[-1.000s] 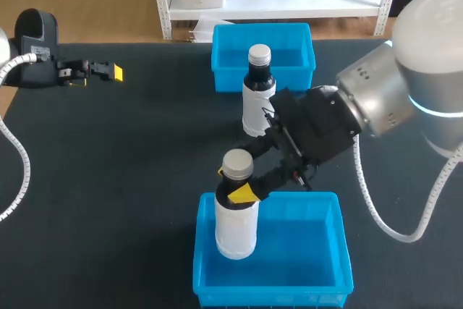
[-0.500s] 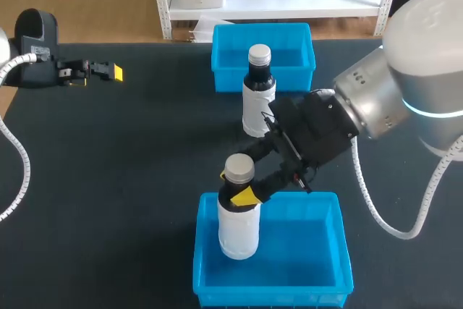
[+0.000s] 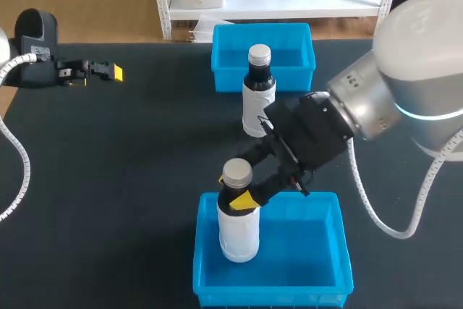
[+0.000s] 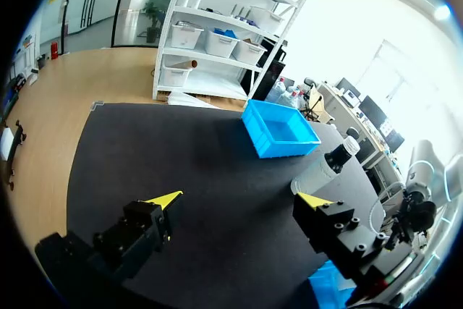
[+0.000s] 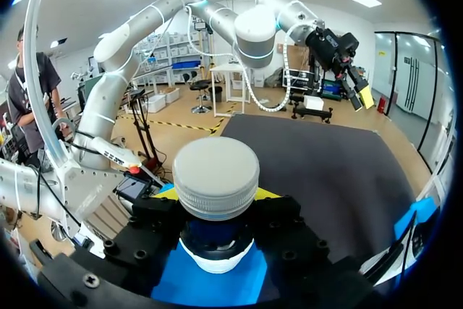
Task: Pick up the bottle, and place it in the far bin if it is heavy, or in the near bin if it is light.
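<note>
Two blue bins (image 3: 289,56) (image 3: 304,251) on black table (image 3: 130,164); right jaws clasp bottle (image 3: 237,229), left jaws apart.

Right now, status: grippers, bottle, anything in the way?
Grippers: right gripper shut on white bottle at its neck; left gripper open, parked far left. Held upright inside near bin. Nearby: second bottle between near bin and far bin, just behind right gripper.

The end effector (image 5: 217,197) clamps the white-capped bottle (image 5: 217,177).

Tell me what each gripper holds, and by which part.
The right gripper holds the white bottle by its neck, under the cap. The left gripper holds nothing.
</note>
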